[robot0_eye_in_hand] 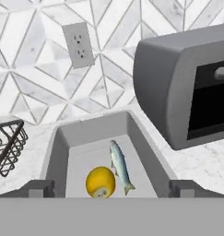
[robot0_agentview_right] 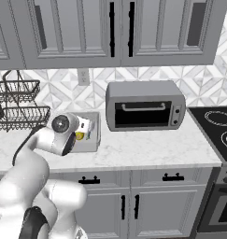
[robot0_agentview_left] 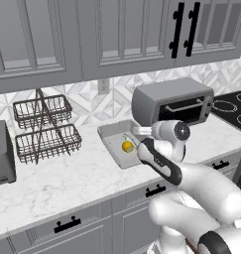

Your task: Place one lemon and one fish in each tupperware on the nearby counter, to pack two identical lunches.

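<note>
A light-grey tupperware (robot0_eye_in_hand: 59, 138) stands on the white marble counter (robot0_agentview_left: 67, 183) against the backsplash, left of the toaster oven. Inside it lie a yellow lemon (robot0_eye_in_hand: 100, 182) and, just to its right, a slender silvery fish (robot0_eye_in_hand: 120, 167). The same tupperware (robot0_agentview_left: 109, 130) with the lemon (robot0_agentview_left: 127, 146) shows from the left base, and the tupperware (robot0_agentview_right: 97, 135) and lemon (robot0_agentview_right: 80, 136) show beside the hand from the right base. My gripper (robot0_eye_in_hand: 112, 189) hovers over the tray's near end, open and holding nothing, its fingertips (robot0_eye_in_hand: 39, 188) spread less wide than the tray. The gripper (robot0_agentview_left: 140, 130) sits above the middle of the tray's near end.
A grey toaster oven (robot0_agentview_left: 171, 101) stands right beside the tupperware. A two-tier wire basket rack (robot0_agentview_left: 42, 129) is to the left, with a dark appliance (robot0_agentview_left: 3, 151) at the far left. A black stovetop (robot0_agentview_right: 217, 119) lies at the right. A wall outlet (robot0_eye_in_hand: 79, 46) is behind the tray.
</note>
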You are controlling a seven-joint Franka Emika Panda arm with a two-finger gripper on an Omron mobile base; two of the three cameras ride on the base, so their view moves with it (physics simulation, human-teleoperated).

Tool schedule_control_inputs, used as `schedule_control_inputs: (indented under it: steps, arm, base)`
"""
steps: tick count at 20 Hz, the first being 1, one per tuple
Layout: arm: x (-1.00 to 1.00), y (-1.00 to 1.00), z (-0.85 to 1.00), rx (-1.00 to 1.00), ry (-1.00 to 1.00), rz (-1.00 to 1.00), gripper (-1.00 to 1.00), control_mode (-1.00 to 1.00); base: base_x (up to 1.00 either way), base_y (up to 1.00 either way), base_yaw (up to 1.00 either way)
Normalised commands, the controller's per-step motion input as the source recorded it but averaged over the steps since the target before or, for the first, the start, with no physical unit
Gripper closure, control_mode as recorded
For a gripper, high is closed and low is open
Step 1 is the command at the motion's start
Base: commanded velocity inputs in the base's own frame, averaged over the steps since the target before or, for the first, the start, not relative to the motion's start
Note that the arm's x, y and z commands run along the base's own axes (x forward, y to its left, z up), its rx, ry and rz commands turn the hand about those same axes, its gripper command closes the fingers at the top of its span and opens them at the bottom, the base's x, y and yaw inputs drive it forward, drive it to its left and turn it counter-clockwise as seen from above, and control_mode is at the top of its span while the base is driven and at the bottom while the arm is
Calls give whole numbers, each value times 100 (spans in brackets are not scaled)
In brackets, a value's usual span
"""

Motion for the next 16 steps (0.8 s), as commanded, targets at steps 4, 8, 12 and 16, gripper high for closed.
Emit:
schedule_control_inputs:
  steps: [4,8,12,16]
  arm:
    - [-100,-66,100,10,-14,-3,-100,-100]
    - [-100,-69,98,12,-10,-5,-100,-100]
    - [-98,-69,93,20,-6,-2,-100,-100]
    - [-100,-78,70,27,-2,-5,-100,-100]
  base:
    - [0,0,0]
    - [0,0,0]
    - [0,0,0]
    - [0,0,0]
